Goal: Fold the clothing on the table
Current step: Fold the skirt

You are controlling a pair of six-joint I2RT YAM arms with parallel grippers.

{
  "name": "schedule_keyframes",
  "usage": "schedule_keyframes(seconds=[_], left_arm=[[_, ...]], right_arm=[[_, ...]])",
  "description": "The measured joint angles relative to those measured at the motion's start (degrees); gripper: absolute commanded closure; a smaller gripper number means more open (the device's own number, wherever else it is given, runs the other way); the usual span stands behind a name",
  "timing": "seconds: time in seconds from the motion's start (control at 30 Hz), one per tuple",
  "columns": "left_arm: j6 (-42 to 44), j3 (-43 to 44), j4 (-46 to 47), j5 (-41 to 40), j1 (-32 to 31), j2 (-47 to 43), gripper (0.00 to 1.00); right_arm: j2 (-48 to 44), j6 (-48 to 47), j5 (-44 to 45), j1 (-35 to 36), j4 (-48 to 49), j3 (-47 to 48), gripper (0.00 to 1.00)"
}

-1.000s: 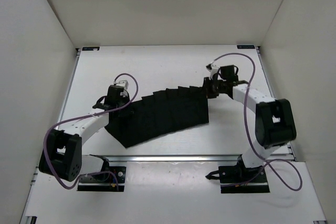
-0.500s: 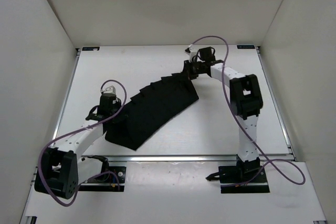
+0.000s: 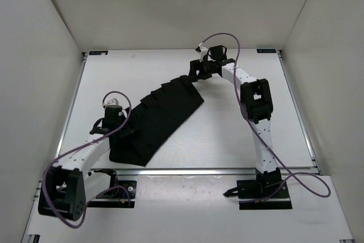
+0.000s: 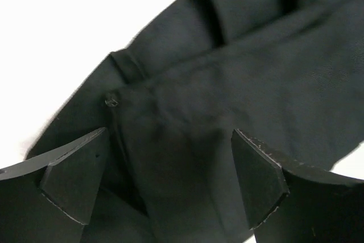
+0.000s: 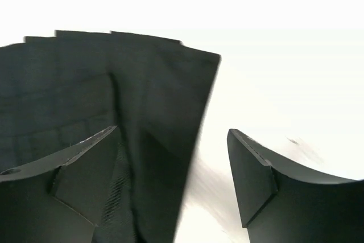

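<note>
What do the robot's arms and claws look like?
The left arm and right arm are white tubes with chunky black joints. A thin purple cable loops along each one. The left claw and right claw each have two flat, black, wedge-shaped fingers with pale, scuffed edges.

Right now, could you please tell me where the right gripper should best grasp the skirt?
Probably the far corner of the skirt, approached from the right: its stacked pleats end in a straight free edge between the open fingers of the right gripper.
</note>
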Motion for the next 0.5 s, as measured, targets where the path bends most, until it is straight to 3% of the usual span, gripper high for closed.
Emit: schedule_keyframes(seconds=[0.23, 0.33, 0.43, 0.5], left_arm=[[-0.92, -0.72, -3.10, -1.77, -2.80, -14.01, 0.01], [-0.85, -0.02, -3.61, -1.90, -3.10, -13.27, 0.01], [-0.76, 0.15, -3.98, -1.38, -3.56, -8.76, 0.01], [-0.31, 0.17, -4.11, -0.76, -4.20, -6.16, 0.01]], right_arm=[[-4.42, -3.96, 2.82, -0.02, -1.20, -8.63, 0.28], [-7.61, -5.53, 3.45, 0.79, -0.94, -13.53, 0.40], [-9.86, -6.29, 3.93, 1.75, -0.22, -17.84, 0.64], [-10.12, -6.51, 4.20, 2.12, 0.15, -19.02, 0.97]])
